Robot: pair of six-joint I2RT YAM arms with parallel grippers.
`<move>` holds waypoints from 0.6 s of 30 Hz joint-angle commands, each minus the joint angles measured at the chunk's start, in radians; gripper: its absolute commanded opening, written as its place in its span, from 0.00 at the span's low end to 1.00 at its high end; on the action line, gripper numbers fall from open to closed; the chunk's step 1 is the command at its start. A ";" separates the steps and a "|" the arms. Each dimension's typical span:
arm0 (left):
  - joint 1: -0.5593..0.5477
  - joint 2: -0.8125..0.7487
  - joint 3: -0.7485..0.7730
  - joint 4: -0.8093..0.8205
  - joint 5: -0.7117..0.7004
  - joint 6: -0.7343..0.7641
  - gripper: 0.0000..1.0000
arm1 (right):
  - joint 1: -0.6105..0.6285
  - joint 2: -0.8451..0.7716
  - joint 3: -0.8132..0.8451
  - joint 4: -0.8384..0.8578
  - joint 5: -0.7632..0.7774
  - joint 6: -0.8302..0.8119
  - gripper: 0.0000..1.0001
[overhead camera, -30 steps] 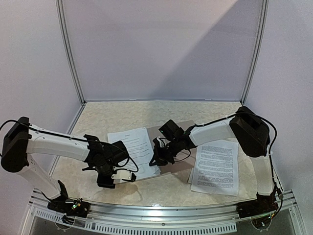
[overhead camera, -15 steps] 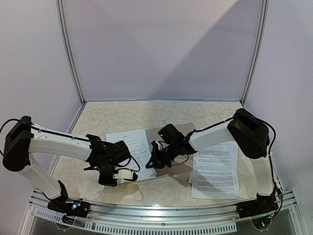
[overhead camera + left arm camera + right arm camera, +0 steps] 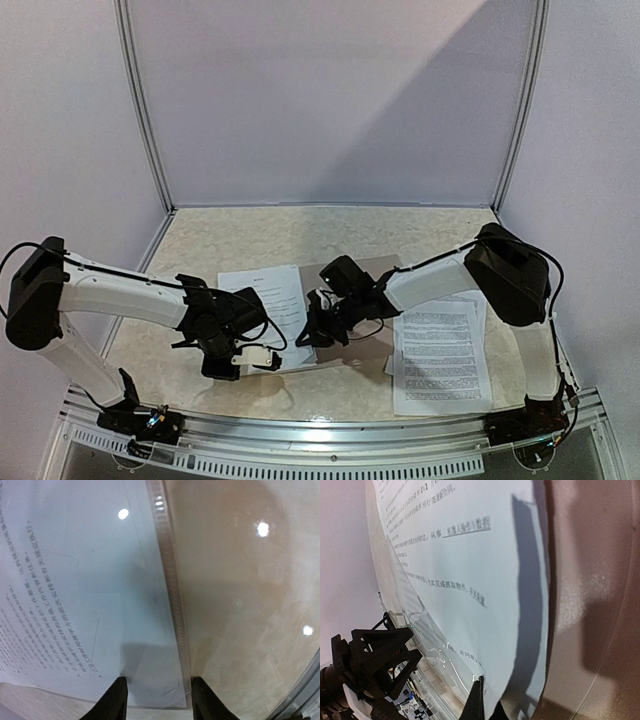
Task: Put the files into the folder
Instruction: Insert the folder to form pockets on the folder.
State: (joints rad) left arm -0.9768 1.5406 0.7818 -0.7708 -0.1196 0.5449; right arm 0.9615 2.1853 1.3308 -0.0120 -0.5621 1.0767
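My right jaws are pinched shut on the sheet's (image 3: 470, 555) edge to tip it toward the brown folder (image 3: 590, 580), while my left jaws, half open and empty, straddle its corner, probably to steady it.

A printed sheet (image 3: 262, 295) lies left of centre in front of me. It is white with lines of small black text, and a clear ribbed strip runs along one short edge. Its right edge is lifted a little and overlaps the folder (image 3: 372, 347), a flat brownish-tan cover at the middle. A stack of printed sheets (image 3: 440, 355) lies flat on my right, against the folder's right side.
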 commanded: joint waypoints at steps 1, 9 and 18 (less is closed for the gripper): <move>0.010 0.069 -0.039 0.148 -0.060 -0.019 0.46 | 0.026 -0.018 0.018 -0.089 -0.007 -0.007 0.00; 0.015 0.066 -0.039 0.142 -0.048 -0.019 0.45 | 0.024 -0.044 0.101 -0.260 0.041 -0.093 0.16; 0.015 0.064 -0.044 0.137 -0.041 -0.017 0.45 | 0.017 -0.074 0.158 -0.483 0.157 -0.230 0.22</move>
State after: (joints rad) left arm -0.9722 1.5406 0.7822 -0.7624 -0.1200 0.5442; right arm 0.9760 2.1590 1.4845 -0.3779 -0.4633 0.9089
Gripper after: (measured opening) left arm 0.450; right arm 0.236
